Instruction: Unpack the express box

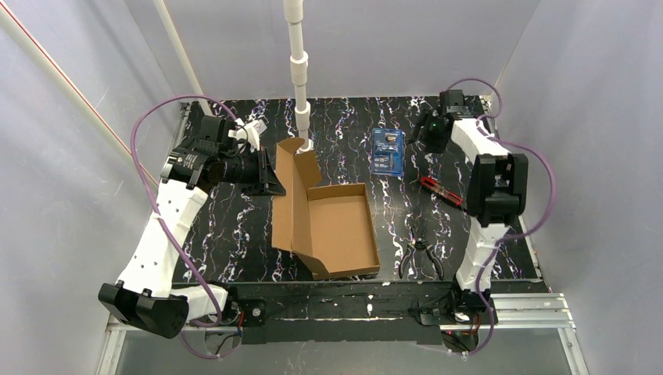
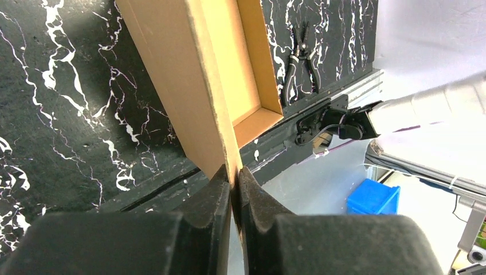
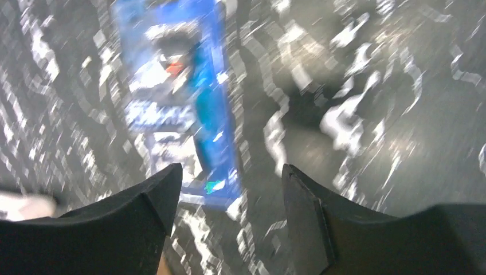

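Between the pads of your left gripper (image 2: 234, 177), the lid flap (image 2: 172, 69) of the express box (image 1: 338, 223) is pinched upright; its bare tray stretches away beyond them; your right gripper (image 3: 232, 177) stands spread and empty, the blue blister pack (image 3: 177, 97) just ahead of its fingers; unpacking looks nearly finished; next, free the lid gently without dragging the box.

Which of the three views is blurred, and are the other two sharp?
Right wrist view: motion blur smears the blue blister pack and the marbled table; only the right gripper looks crisp. Left wrist view: sharp, the left gripper pinching the express box lid. Top external view: sharp and evenly lit.
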